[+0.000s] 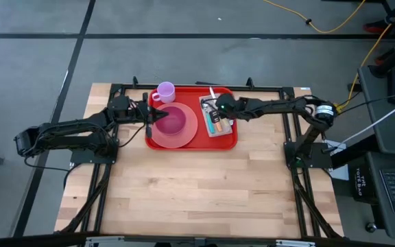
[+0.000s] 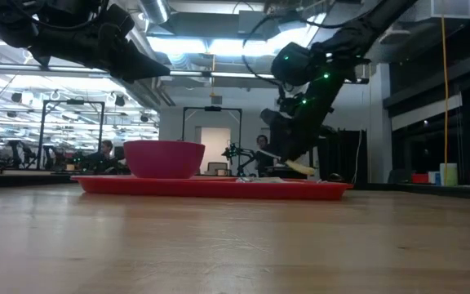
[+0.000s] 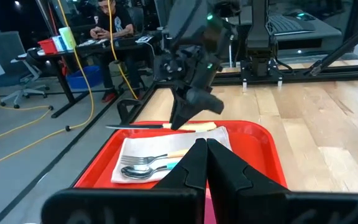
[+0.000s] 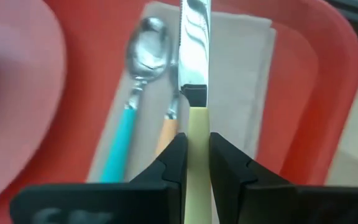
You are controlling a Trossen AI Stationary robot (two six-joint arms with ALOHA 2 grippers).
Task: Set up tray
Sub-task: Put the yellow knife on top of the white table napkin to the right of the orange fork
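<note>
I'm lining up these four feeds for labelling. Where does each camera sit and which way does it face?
High view: overhead, straight down on the tray; both arms show.
Low view: table height, level across the tray; arms enter from above.
Left wrist: past the shut left gripper toward the right arm.
Right wrist: over the right gripper holding the knife.
Both wrist views share the napkin.

Fork (image 4: 166,124) mostly behind knife (image 4: 194,56)

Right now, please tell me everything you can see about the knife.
The knife has a shiny serrated metal blade and a pale cream handle that looks plastic. The right hand is shut on its handle, holding it roughly level above the napkin on the red tray, apart from the spoon and fork lying there.
</note>
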